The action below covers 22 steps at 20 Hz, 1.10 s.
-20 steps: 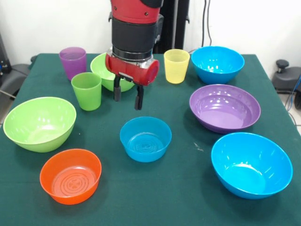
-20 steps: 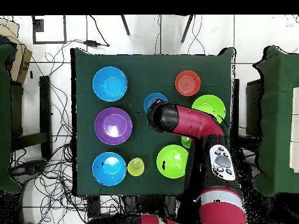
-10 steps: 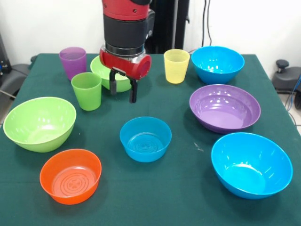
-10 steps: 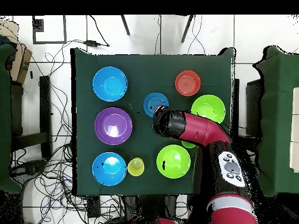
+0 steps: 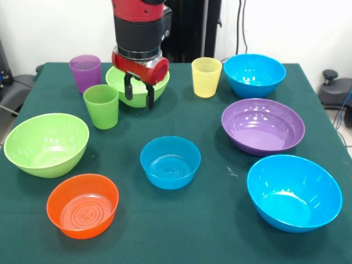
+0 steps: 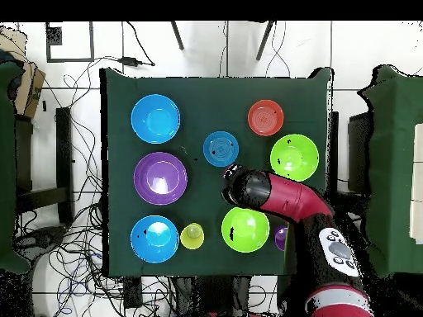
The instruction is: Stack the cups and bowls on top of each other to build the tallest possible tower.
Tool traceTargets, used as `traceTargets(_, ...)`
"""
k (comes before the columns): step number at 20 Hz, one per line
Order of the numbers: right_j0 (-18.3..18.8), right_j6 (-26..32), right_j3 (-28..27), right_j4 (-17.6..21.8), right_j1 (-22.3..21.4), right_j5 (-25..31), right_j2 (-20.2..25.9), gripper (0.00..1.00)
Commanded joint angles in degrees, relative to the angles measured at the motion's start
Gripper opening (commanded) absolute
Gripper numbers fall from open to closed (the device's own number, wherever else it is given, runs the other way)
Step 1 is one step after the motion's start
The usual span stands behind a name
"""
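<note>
**A:** Where is the pincer [image 5: 138,98] hanging right now?

**B:** It is hovering above the bench [image 5: 220,220], in front of the far lime green bowl [image 5: 118,78] and just beside the green cup [image 5: 102,105]. Its two dark fingers are standing apart with nothing between them, so it is released and carrying nothing.

**A:** And the tower?

**B:** Nothing is stacked yet. Every piece is sitting apart on the cloth.

**A:** Which step is it working on, then?

**B:** I am judging that it is lining up on the far lime green bowl. To do that well, it should be centring over the rim, dropping straight down with one finger inside and one outside the wall, and closing gently, since a thin tapered bowl is likely to tip or slip.

**A:** Count the pieces for me.

**B:** Three cups: the green one, a purple cup [image 5: 85,71] and a yellow cup [image 5: 206,76]. Seven bowls: two lime green, counting the big one [image 5: 46,144]; three blue, namely the small blue bowl [image 5: 170,161], the near blue bowl [image 5: 293,192] and the far blue bowl [image 5: 254,74]; one orange bowl [image 5: 82,204]; and one wide purple bowl [image 5: 263,126].
</note>
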State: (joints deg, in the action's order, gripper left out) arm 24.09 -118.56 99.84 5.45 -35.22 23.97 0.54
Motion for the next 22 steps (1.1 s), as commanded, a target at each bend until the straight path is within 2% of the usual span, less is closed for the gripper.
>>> traceTargets(1, -0.15, 3.15, 4.37, 4.52, -3.49, 0.74, 5.39, 1.0)
traceTargets(9, 0.51, 4.03, 4.17, 4.19, -5.18, 3.67, 6.3, 1.0)
traceTargets(17, 0.94, 5.3, 1.3, 5.42, -3.66, 4.21, 5.73, 1.0)
traceTargets(22, 1.8, 5.74, 1.97, 6.56, -3.45, 3.18, 5.43, 1.0)
